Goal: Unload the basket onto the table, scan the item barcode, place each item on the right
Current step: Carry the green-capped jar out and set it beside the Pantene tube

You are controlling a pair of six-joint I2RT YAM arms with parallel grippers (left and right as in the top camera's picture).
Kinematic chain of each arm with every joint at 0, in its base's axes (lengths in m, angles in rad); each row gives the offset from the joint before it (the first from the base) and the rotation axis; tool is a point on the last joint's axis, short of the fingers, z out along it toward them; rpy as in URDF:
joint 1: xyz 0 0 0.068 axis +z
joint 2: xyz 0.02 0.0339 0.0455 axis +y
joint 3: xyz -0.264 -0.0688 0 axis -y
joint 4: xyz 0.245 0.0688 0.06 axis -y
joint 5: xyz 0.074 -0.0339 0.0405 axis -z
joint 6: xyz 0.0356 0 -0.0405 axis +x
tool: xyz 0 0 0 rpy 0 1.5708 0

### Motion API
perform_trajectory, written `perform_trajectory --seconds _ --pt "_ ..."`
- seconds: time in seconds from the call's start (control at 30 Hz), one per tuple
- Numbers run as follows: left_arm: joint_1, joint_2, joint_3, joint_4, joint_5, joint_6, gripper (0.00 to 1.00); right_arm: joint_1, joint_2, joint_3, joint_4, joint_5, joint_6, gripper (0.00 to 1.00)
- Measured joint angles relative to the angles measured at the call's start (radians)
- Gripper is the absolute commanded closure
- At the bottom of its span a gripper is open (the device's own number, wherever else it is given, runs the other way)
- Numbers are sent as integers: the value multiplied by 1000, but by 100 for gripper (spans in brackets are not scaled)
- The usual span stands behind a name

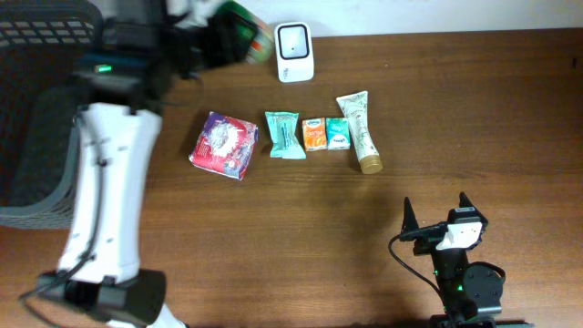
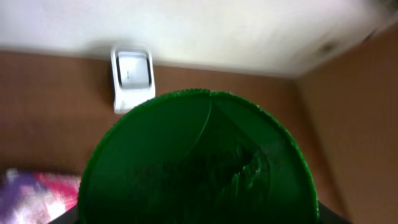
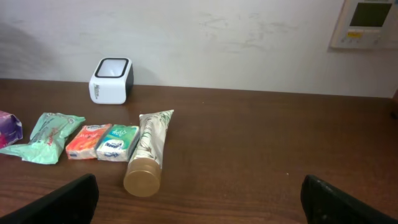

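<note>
Green-lidded jar (image 2: 199,162) fills the left wrist view, clamped in the left gripper (image 1: 221,43) and held just beside the white scanner (image 1: 294,52). The step in hand looks like presenting it. Next, its barcode probably needs turning to face the scanner. The right gripper (image 1: 435,208) rests wide open, well apart.

Against wall at desk (image 1: 474,118) back edge: scanner (image 1: 294,52). Just left of scanner: item (image 1: 248,32) in left end effector (image 1: 230,41). Mid-desk row, left to right: large packet (image 1: 224,144), sachet (image 1: 284,134), first small pack (image 1: 314,134) touching second small pack (image 1: 337,133), tube (image 1: 359,130) with cap toward front. On desk's left side: basket (image 1: 36,109). Front right, well apart from row: right end effector (image 1: 435,208).
</note>
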Motion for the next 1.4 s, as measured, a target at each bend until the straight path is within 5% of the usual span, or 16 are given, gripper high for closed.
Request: perform_trajectory --seconds 0.27,0.53,0.57,0.67,0.87,1.0,1.17,1.4 --pt "-387 380 -1 -120 -222 -3 41 0 0 0 0 0 0 1" --pt "-511 556 -2 -118 -276 -3 27 0 0 0 0 0 0 1" --pt "-513 556 -2 -111 -282 -3 12 0 0 0 0 0 1 1" --pt "-513 556 -2 -82 -288 -10 2 0 0 0 0 0 0 1" --pt "-512 559 51 -102 -288 -11 3 0 0 0 0 0 0 1" --pt "-501 563 415 -284 -288 -1 1 0 0 0 0 0 0 1" --pt "-365 548 855 -702 -391 24 1 0 0 0 0 0 0 1" --pt "-130 544 896 -708 -429 153 1 0 0 0 0 0 0 1"
